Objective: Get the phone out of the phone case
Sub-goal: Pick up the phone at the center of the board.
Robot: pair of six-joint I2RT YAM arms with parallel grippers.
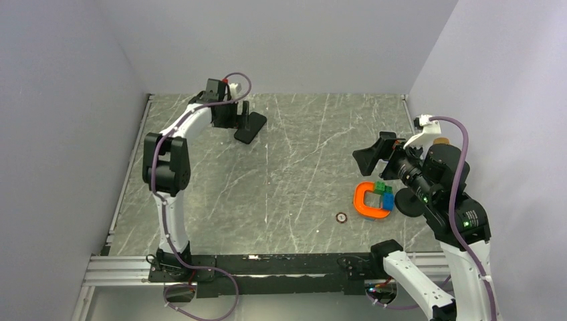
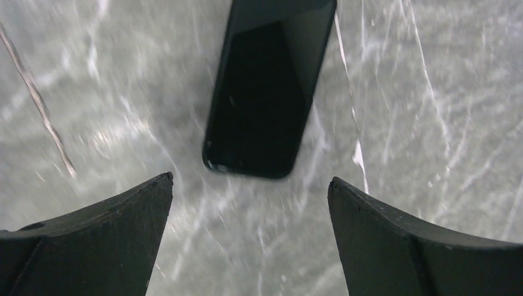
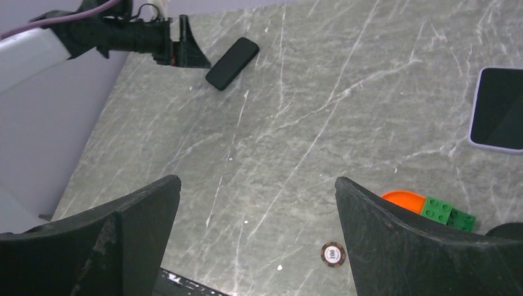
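A black, flat, round-cornered slab point(image 1: 250, 127) lies on the marble table at the far left; I cannot tell whether it is the case or a phone. It also shows in the left wrist view point(image 2: 265, 92) and the right wrist view point(image 3: 232, 63). My left gripper point(image 1: 239, 115) point(image 2: 251, 179) is open and empty, just short of the slab's near end. A phone with a dark screen and pale lilac rim point(image 3: 498, 110) lies flat at the right; it is hidden in the top view. My right gripper point(image 1: 366, 155) point(image 3: 257, 179) is open and empty, held above the table.
An orange U-shaped piece point(image 1: 368, 202) with green and blue bricks point(image 1: 384, 192) lies at the near right. A poker chip point(image 1: 341, 217) point(image 3: 332, 253) sits beside it. A black round disc point(image 1: 408, 202) is next to the right arm. Walls close off the left, back and right.
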